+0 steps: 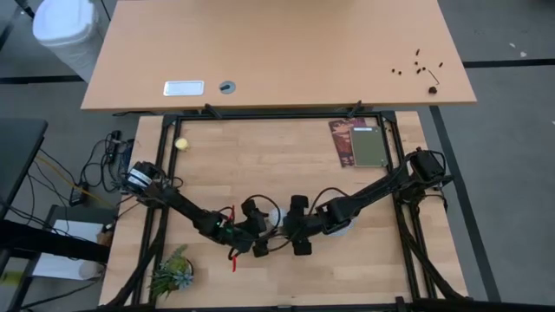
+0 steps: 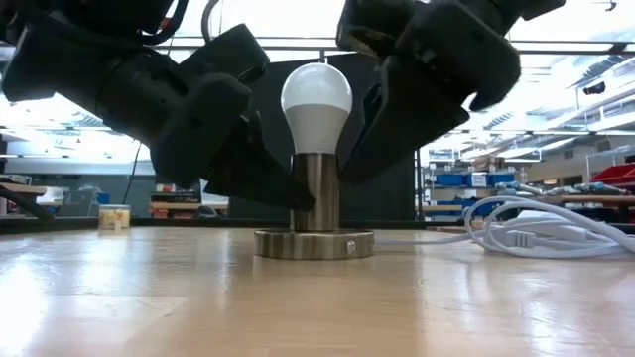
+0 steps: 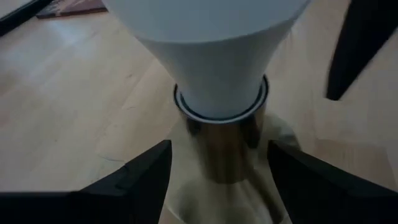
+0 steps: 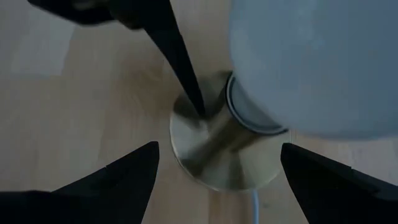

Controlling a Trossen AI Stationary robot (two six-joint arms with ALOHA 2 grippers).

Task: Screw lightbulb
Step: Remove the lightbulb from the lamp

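Near the middle of the worktop [image 1: 260, 165], about midway between its side edges, the lightbulb [image 2: 317, 104] stands upright in the metal socket [image 2: 316, 213], its pale neck already sitting in the collar. On its left, the left gripper [image 3: 217, 163] is low, with its fingers spread on both sides of the socket stem and touching neither the stem nor the bulb. On the right, the right gripper [image 4: 217, 163] is also spread wide, with the socket base between its fingers and the bulb just beside them. I judge that the bulb is seated and the step is the turning or the last tightening. To do it well, one gripper should close gently on the stem to hold it, while the other takes the bulb at its wider part, keeps it straight, and turns in short strokes without much pressure.
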